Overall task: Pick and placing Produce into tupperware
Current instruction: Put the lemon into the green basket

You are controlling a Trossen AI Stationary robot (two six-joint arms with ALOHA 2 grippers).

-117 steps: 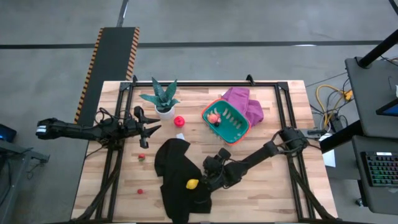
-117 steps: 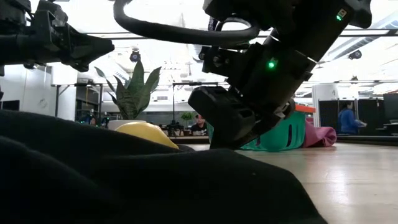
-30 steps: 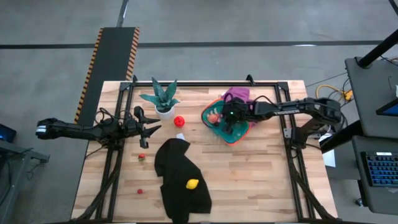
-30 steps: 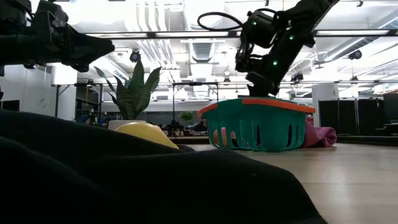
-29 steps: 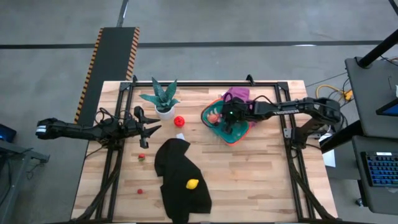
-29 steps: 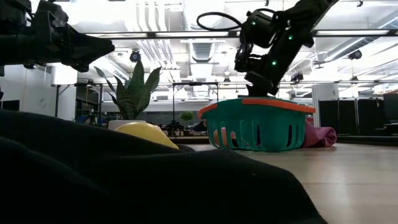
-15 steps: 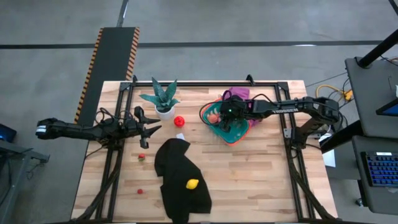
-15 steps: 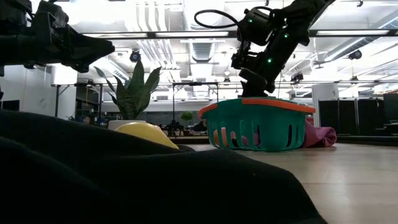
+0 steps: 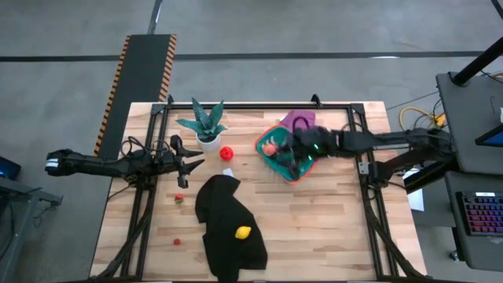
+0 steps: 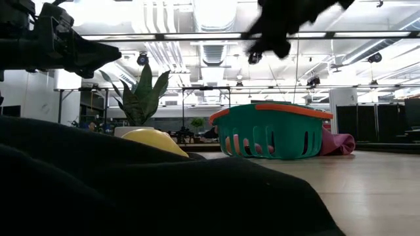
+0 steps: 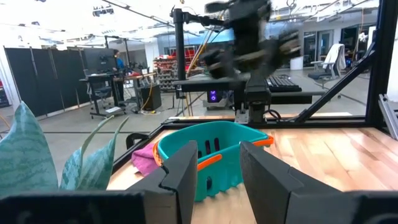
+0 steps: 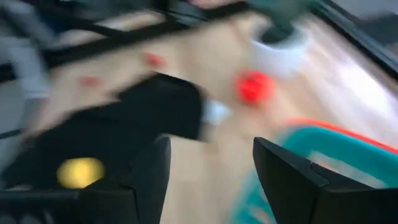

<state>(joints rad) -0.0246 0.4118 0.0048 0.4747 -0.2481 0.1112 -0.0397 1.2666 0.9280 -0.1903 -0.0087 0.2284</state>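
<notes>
The teal tupperware (image 9: 275, 167) (image 10: 269, 134) stands at the table's far right, leaning on a purple cloth (image 9: 302, 119). A pink piece of produce (image 9: 269, 148) lies inside it, and pink shows through its slots in the low view. My right gripper (image 9: 295, 153) (image 12: 211, 186) hangs open above the tupperware, blurred, with nothing between its fingers. More produce lies loose: a red piece (image 9: 226, 153), two small red ones (image 9: 179, 199) (image 9: 177, 242), and a yellow one (image 9: 244, 233) on a black cloth (image 9: 228, 228). My left gripper (image 9: 192, 161) (image 11: 217, 177) waits open at the left.
A potted green plant (image 9: 206, 124) stands at the far left-centre, just beyond my left gripper. The black cloth covers the near middle of the table. Bare wood lies between the cloth and the tupperware and along the near right.
My right gripper has risen out of the tupperware to well above its rim, tipping up from steeply downward toward level, and its fingers have opened. The tupperware has stayed where it was.
</notes>
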